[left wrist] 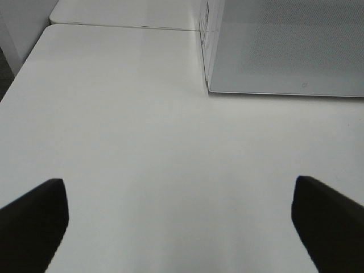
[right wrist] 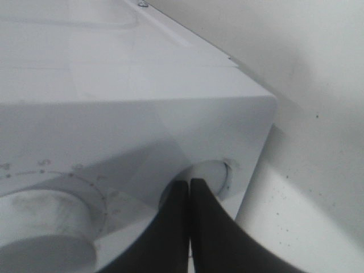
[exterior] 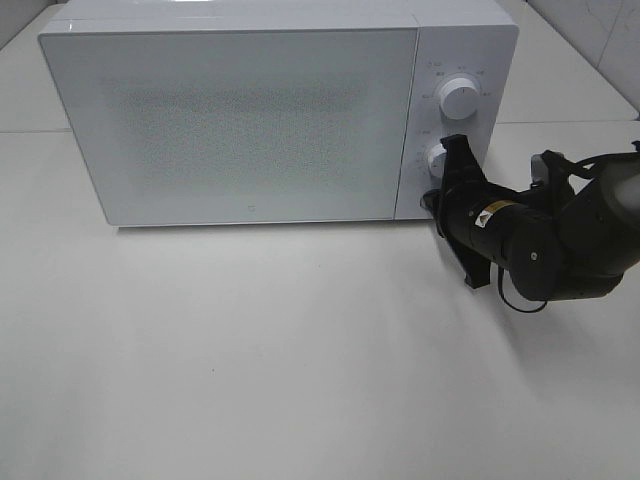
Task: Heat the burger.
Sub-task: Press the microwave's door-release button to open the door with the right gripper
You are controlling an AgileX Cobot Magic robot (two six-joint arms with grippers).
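Since the burger is seen in none of the views, it is judged to lie inside the microwave [exterior: 240, 120], behind the closed door [exterior: 235, 125], whose frosted, finely speckled panel hides the inside; this cannot be confirmed, and an empty oven would be run if the guess were wrong. The right gripper [right wrist: 189, 183] is held at the lower knob [exterior: 437, 160] with its jaws pressed together and nothing between them. Whether the tips touch the knob or stop just short cannot be told. With the jaws shut, the knob can only be nudged, not clasped, so a slip off its smooth, rounded white plastic is to be feared, and a sideways push could be passed to the casing, which might then be slid over the smooth, matt white table [exterior: 250, 350]. Too large a turn would be paid for with an overheated bun, and the upper knob [exterior: 459, 97], alike in shape and close above, could be brushed by mistake. The casing is made of glossy, hard white sheet with rounded corners, and faint tick marks are printed round each dial. The left gripper [left wrist: 177, 181] is held wide open over bare tabletop, well apart from the microwave, with nothing in its dark, blunt fingers [left wrist: 34, 219].
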